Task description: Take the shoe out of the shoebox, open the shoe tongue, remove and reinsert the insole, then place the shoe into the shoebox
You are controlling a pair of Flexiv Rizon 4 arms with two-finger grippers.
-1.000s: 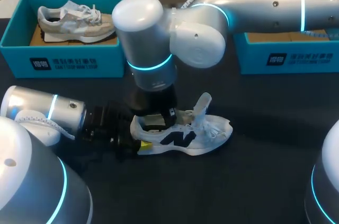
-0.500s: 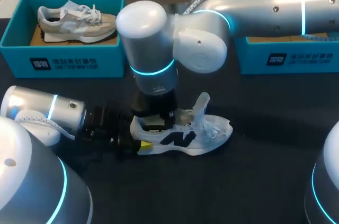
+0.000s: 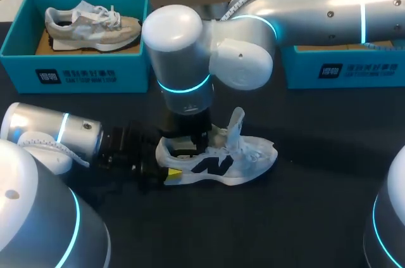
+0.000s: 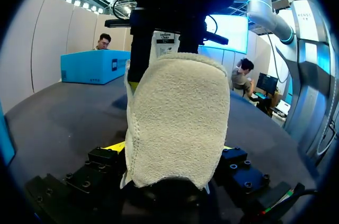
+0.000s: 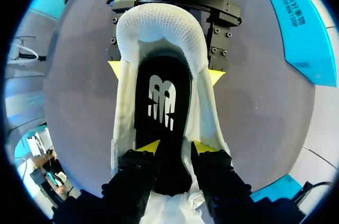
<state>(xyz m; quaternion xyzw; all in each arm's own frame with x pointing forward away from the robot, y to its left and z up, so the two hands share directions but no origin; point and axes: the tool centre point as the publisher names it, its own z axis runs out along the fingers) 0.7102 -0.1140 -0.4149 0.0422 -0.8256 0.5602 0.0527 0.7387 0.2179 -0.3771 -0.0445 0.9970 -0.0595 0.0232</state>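
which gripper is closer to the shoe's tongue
Right. The right gripper is down in the shoe opening, just behind the tongue; the left gripper grips the heel, farther off.

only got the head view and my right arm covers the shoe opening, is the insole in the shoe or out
observer: in. the right wrist view shows the black insole lying flat inside the shoe.
operator: and where are my right tips
observer: the right gripper is open, its yellow tips apart over the insole at the tongue end of the opening. i can't tell whether they touch it.
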